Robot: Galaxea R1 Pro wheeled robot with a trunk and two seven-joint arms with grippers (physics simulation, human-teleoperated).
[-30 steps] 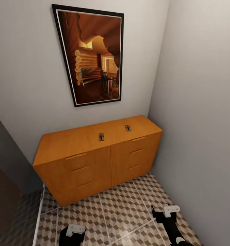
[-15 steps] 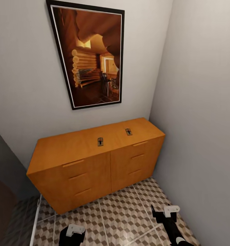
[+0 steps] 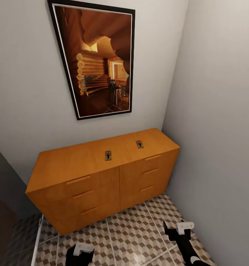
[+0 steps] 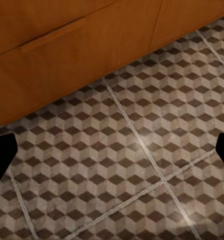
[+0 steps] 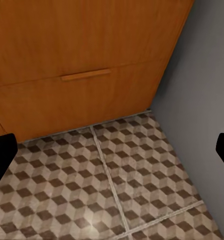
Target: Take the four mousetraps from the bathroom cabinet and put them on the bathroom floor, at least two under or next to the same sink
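Note:
The orange-brown cabinet [image 3: 102,177] stands against the back wall, in the corner on the right. Two mousetraps lie on its top: one [image 3: 108,155] near the middle, the other [image 3: 139,144] further right. Cube-patterned bathroom floor [image 3: 132,232] stretches between me and the cabinet. My left gripper [image 3: 80,253] hangs low at the bottom left and my right gripper [image 3: 175,229] at the bottom right, both well short of the cabinet. In each wrist view the dark fingertips [image 4: 2,155] [image 5: 2,155] sit far apart at the frame edges, open and empty, over floor tiles and the cabinet's drawer fronts [image 4: 67,50] [image 5: 82,55]. The sink is out of view.
A large framed picture [image 3: 98,59] of a log interior hangs above the cabinet. A grey wall [image 3: 220,129] closes the right side. A dark panel [image 3: 2,199] borders the left.
The whole head view has shifted: the cabinet and picture now look a little closer and larger. The mousetraps lie as before and both grippers hold the same pose.

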